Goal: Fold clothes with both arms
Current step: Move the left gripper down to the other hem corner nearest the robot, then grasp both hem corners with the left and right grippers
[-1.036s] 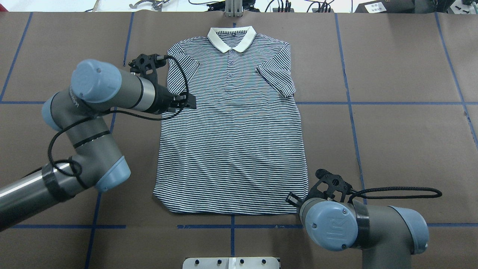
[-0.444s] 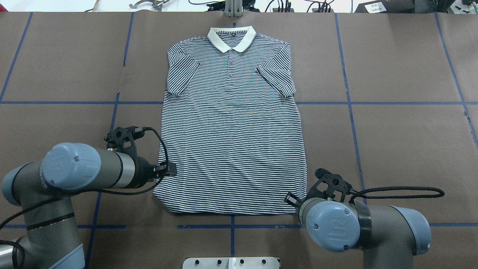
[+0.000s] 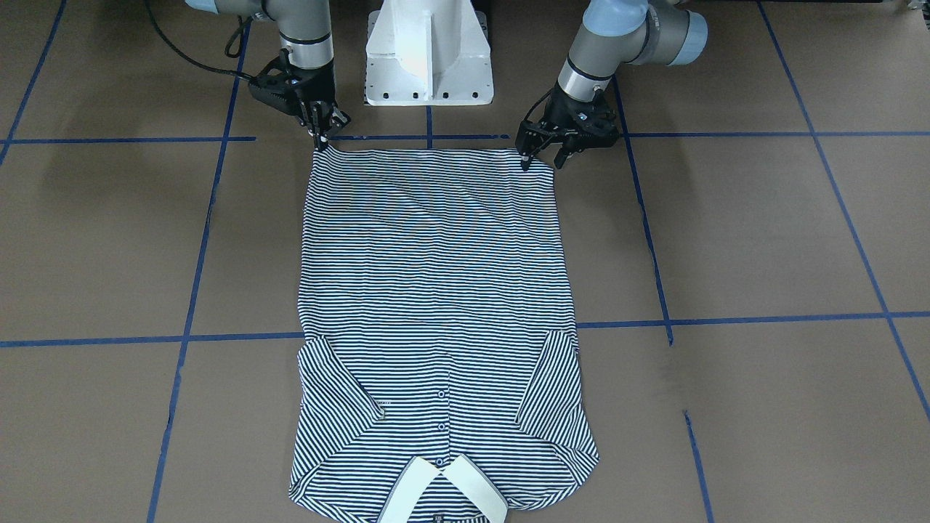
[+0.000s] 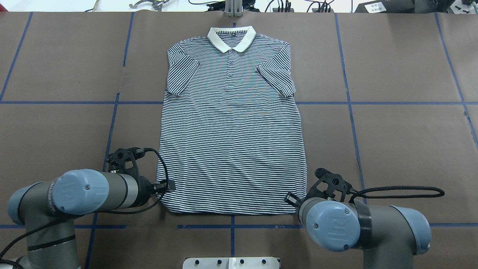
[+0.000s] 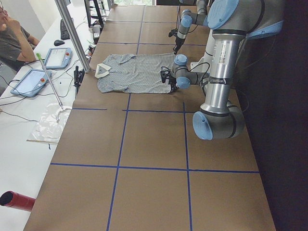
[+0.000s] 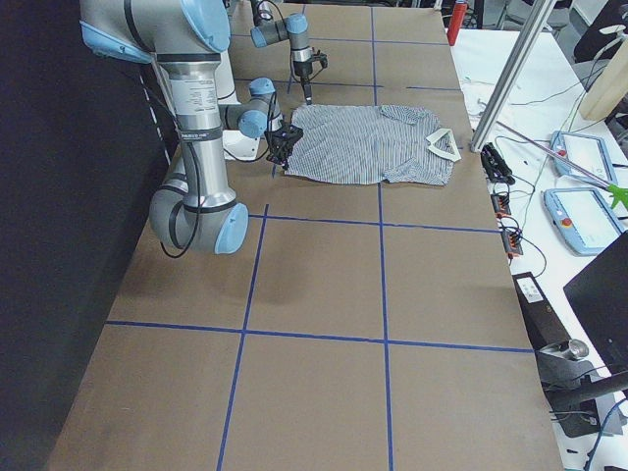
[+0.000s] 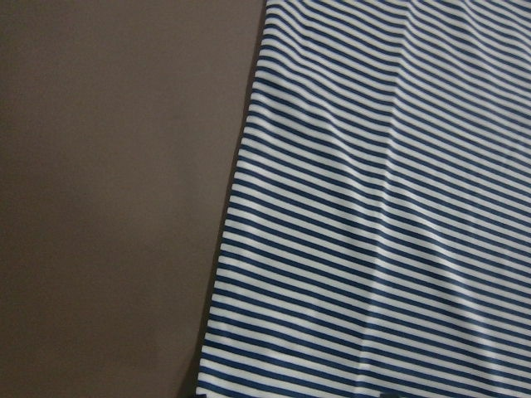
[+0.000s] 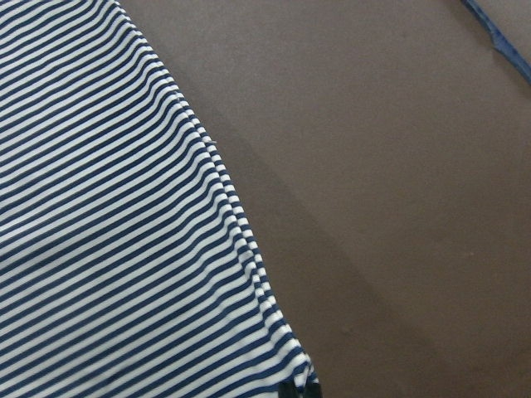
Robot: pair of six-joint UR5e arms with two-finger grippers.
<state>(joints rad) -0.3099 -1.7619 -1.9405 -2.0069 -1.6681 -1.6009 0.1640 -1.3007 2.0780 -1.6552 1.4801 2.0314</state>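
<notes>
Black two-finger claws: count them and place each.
2. The left claw is open at one hem corner of the navy-and-white striped polo shirt; the right claw pinches the other.

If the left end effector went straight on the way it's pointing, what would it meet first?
Likely the polo shirt, at its hem corner: the left end effector points down there, open. Its outer finger may land on bare table instead; height is unclear.
</notes>
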